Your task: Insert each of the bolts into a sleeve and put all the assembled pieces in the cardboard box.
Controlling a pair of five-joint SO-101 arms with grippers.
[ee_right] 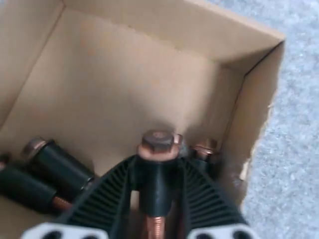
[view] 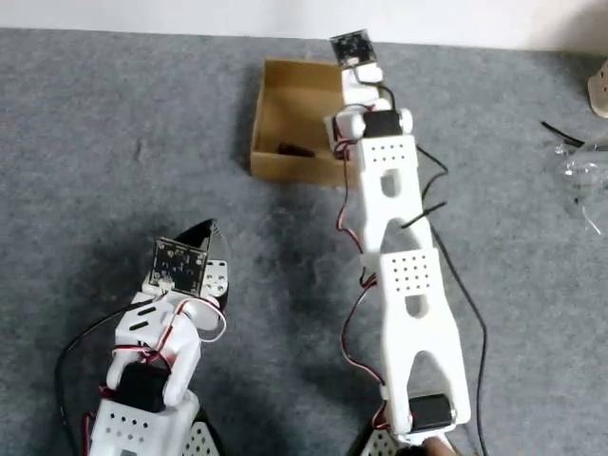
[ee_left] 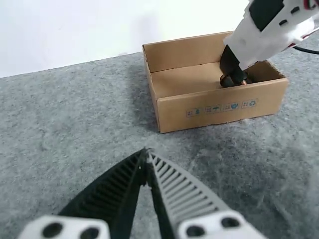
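The cardboard box [view: 285, 100] stands at the back of the grey mat. My right gripper [ee_right: 159, 168] is inside the box [ee_right: 149, 64], opening to let go of an assembled piece [ee_right: 158, 145], a black sleeve with a copper bolt through it, just above the floor near a corner. Two more assembled pieces [ee_right: 47, 172] lie on the box floor beside it, and another bolt head [ee_right: 204, 149] shows behind the fingers. My left gripper [ee_left: 145, 155] is shut with nothing in it, well above the mat in front of the box [ee_left: 214, 107]. From above, the left gripper [view: 211, 230] sits at the lower left.
Clear plastic packaging [view: 581, 161] and a thin black cable [view: 560, 133] lie on the mat at the far right. A pale object [view: 598, 87] sits at the right edge. Bare grey mat spreads to the left of the box.
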